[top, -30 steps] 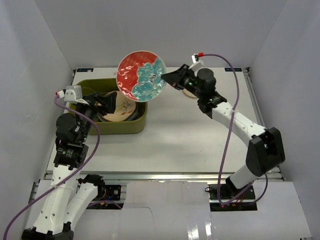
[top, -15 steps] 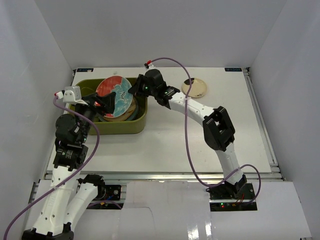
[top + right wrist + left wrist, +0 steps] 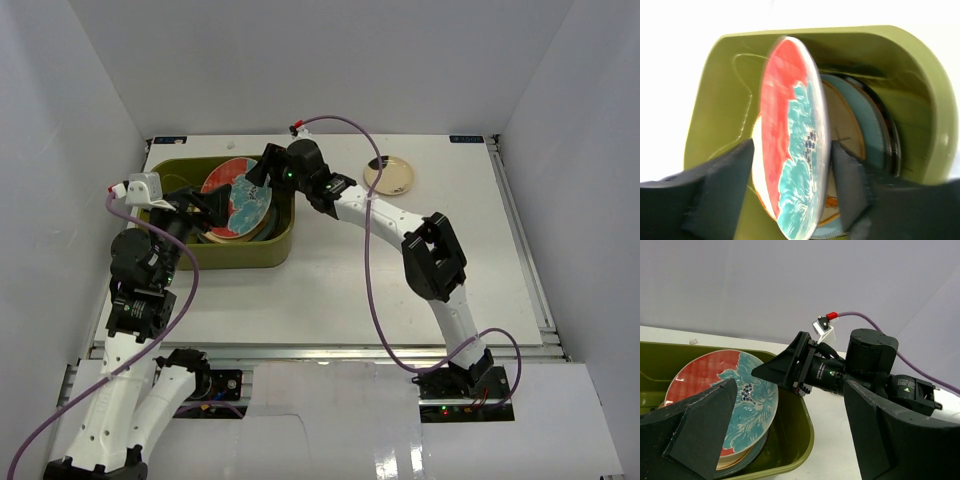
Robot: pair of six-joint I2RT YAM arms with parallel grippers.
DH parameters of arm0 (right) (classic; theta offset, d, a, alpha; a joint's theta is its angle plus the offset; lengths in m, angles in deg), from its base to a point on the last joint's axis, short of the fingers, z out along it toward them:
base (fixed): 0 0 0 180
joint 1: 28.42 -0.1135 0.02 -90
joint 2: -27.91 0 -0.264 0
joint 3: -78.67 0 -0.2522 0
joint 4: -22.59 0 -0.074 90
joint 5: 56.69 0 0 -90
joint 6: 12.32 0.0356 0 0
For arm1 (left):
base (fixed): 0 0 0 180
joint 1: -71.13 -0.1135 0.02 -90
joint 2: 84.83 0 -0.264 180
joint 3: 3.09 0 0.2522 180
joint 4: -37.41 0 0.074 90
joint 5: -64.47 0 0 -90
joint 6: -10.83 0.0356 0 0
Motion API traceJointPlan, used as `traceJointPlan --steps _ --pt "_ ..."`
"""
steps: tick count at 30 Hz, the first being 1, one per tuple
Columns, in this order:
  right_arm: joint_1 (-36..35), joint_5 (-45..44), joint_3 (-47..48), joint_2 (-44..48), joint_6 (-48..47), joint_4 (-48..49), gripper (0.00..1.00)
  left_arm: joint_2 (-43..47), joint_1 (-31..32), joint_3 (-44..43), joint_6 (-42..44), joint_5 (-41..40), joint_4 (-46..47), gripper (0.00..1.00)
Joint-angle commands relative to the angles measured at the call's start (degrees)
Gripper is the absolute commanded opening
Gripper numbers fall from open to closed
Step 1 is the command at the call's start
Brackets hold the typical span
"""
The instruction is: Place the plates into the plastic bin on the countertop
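Evidently the hand-off into the plastic bin [image 3: 215, 262] has only just happened. A second ago the right arm held the red-teal plate [image 3: 240, 195] high above the back of the table [image 3: 400, 270]. Now that arm reaches across to the left, and the plate is down inside the bin, leaning tilted on the stacked plates [image 3: 852, 135] already there.

The right gripper [image 3: 792, 145] has gone from clenched on the plate's rim to parted, with a finger standing on each side of the plate. The wrist view is blurred at the plate's edge, so whether a pad still brushes the rim is hard to say, but the grip looks released. The left gripper [image 3: 790, 384] stays spread wide over the near left part of the bin and holds nothing.

For the task, this probably means one more plate is delivered. The small cream plate [image 3: 390, 176] sits alone at the back of the table, well apart from the bin, and seems the only one left outside it. The right arm likely needs to back out without nudging the leaning plate.

The table is flat, white and matte. Plain white walls [image 3: 300, 60] close it in on three sides.
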Motion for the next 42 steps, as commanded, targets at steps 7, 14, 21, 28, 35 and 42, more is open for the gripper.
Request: traceJointPlan --steps 7,14,21,28,35,42 --pt "-1.8 -8.6 4.6 0.2 -8.3 -3.6 0.97 0.9 0.0 -0.1 0.5 -0.4 -0.1 0.98" --pt "-4.8 -17.4 13.8 -6.3 -19.1 -11.0 0.94 1.0 0.0 -0.1 0.6 -0.5 -0.1 0.98" --pt "-7.0 -23.0 11.4 -6.9 -26.9 -6.4 0.90 1.0 0.0 -0.1 0.5 -0.5 -0.1 0.98" --pt "-9.2 -26.6 12.1 -5.6 -34.4 0.9 0.90 0.7 0.0 -0.1 0.6 -0.4 -0.1 0.98" --pt "-9.4 -28.0 11.5 -3.8 -40.8 6.6 0.90 0.2 -0.2 -0.2 0.7 -0.6 -0.2 0.98" --pt "-7.6 -28.5 0.0 8.6 -35.7 12.0 0.98 -0.2 -0.1 -0.3 0.9 -0.6 -0.4 0.98"
